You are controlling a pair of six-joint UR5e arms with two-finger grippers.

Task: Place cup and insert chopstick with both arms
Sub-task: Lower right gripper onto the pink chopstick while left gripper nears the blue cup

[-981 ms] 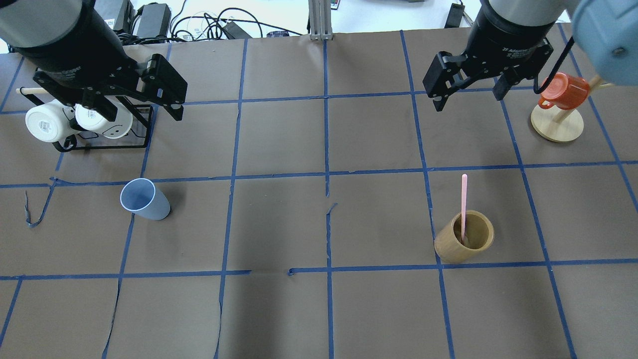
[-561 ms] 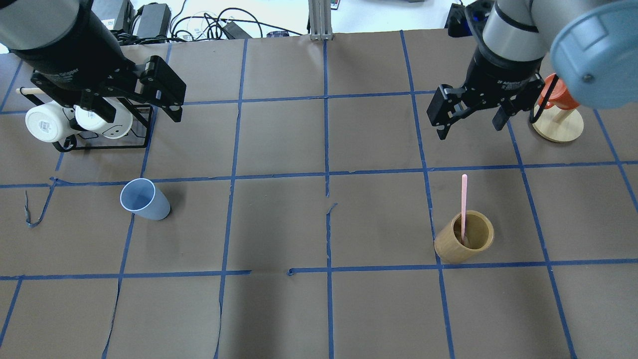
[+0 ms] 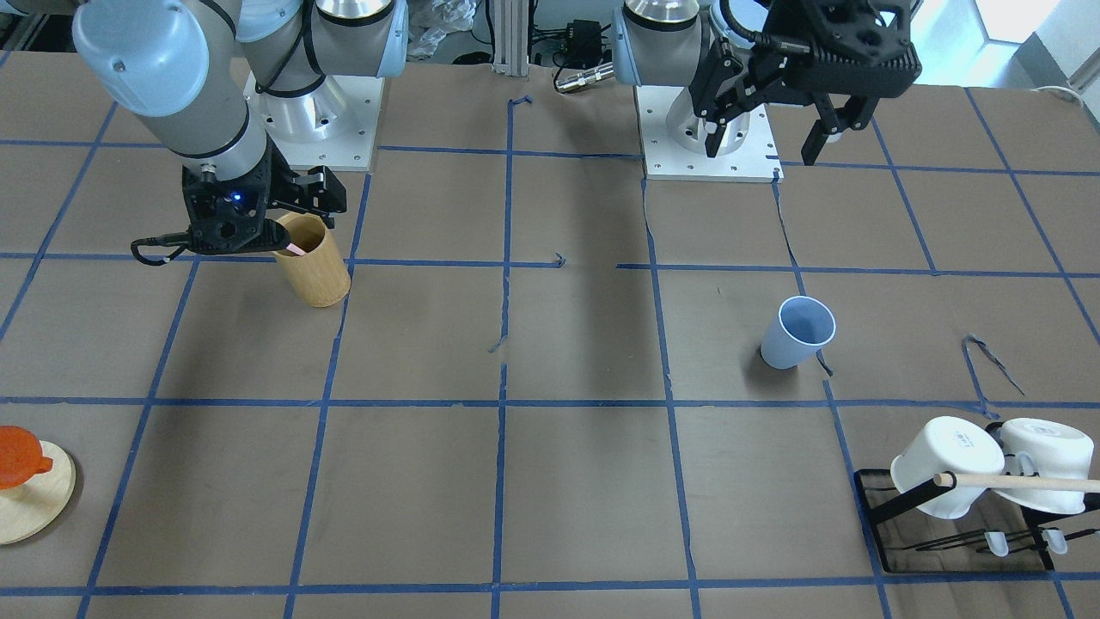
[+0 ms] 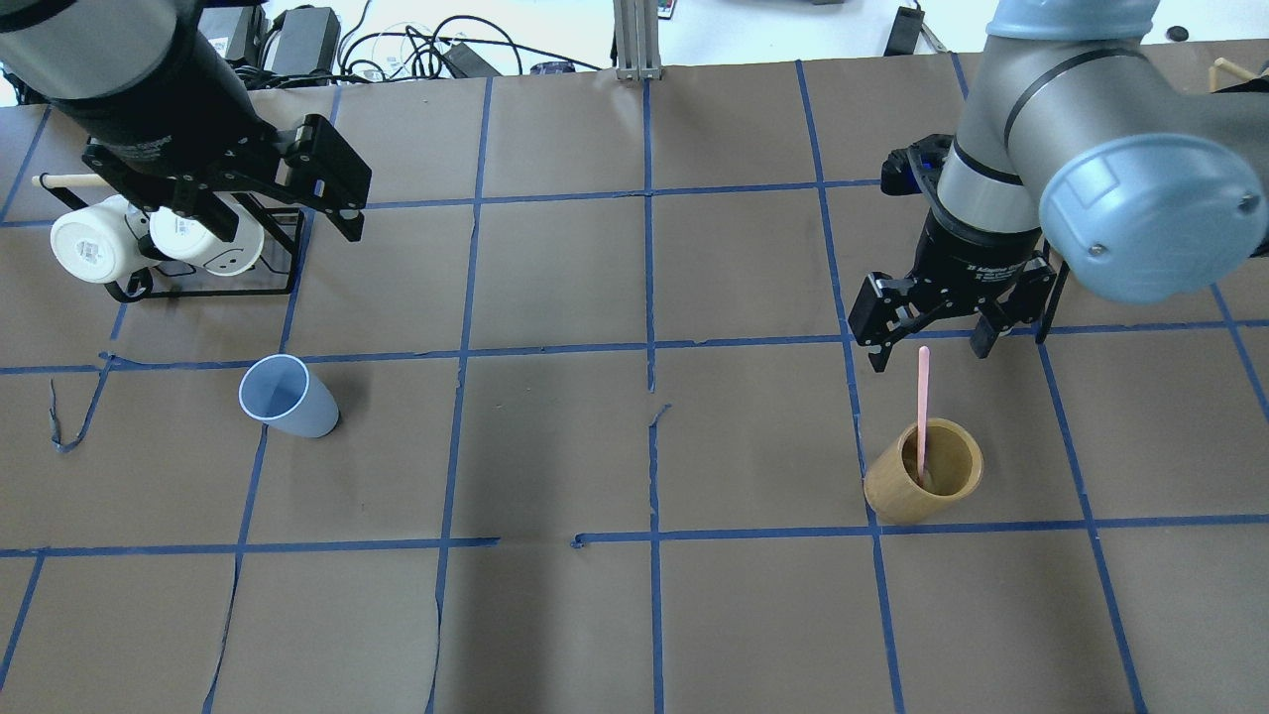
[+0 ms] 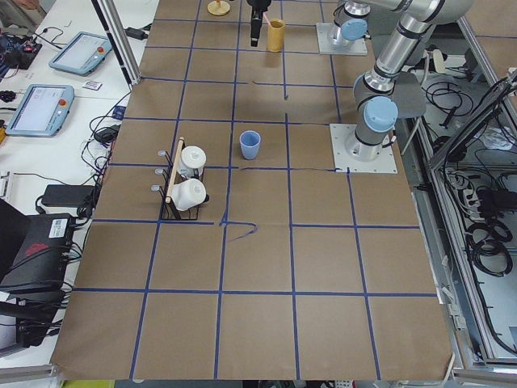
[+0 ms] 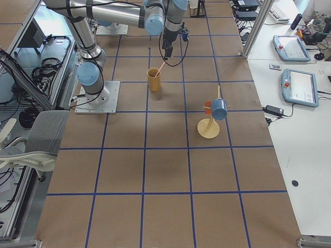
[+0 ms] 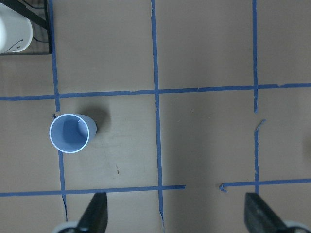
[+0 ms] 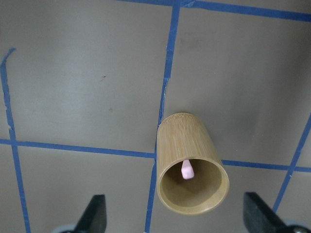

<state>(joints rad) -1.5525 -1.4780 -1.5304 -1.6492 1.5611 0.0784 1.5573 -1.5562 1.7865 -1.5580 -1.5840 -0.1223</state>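
Right gripper (image 4: 929,355), jaws spread, over the chopstick (image 4: 923,407) leaning in the holder (image 4: 922,486); left gripper (image 3: 760,150) likewise spread, well off the upright cup (image 4: 288,397). Could knock the chopstick aside or tip the holder if lowered off-centre.

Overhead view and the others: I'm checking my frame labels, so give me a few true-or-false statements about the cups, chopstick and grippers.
The pink chopstick stands in the bamboo cup. True.
The right gripper is shut on the chopstick. False: its jaws are wide open above it.
The blue cup lies on its side. False: it stands upright, mouth up.
The left gripper is open and holds nothing. True.
The orange mug hangs on the black rack. False: it hangs on the wooden stand; the rack holds two white mugs.
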